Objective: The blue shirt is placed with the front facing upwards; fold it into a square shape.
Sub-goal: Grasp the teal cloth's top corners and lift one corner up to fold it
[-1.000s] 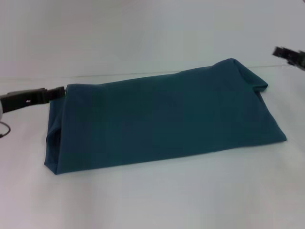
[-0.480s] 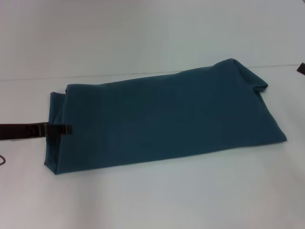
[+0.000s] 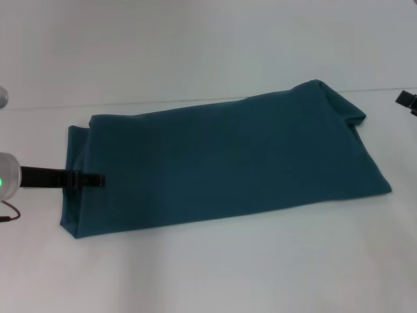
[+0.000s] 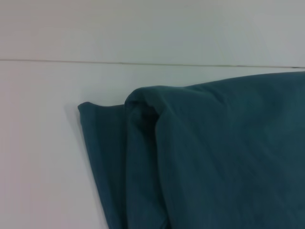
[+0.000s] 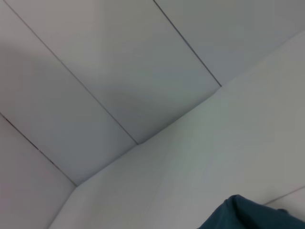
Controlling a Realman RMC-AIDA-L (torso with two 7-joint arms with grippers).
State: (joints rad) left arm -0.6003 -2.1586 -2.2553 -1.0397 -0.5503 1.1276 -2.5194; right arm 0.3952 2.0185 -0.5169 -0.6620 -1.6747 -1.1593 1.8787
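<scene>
On the white table (image 3: 208, 274) before you | blue shirt (image 3: 221, 163): long folded band, plain side up; squaring fold judged left | left gripper (image 3: 91, 180): over its left end, finger state cannot tell | right gripper (image 3: 407, 101): far right edge, idle, finger state cannot tell

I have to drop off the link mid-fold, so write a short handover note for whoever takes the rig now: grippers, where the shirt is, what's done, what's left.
Left gripper: low at the left short end of the blue shirt, its tip over the cloth edge; cannot tell whether it is open or closed.
Right gripper: off beyond the shirt's right end, away from the cloth, only partly in view.
Shirt: lies flat on the white table as a long band, plain side up, layers stacked at the left end.
Done: folded lengthwise into a rectangle.
Left: likely fold one short end over the other to make a square, then release.
</scene>
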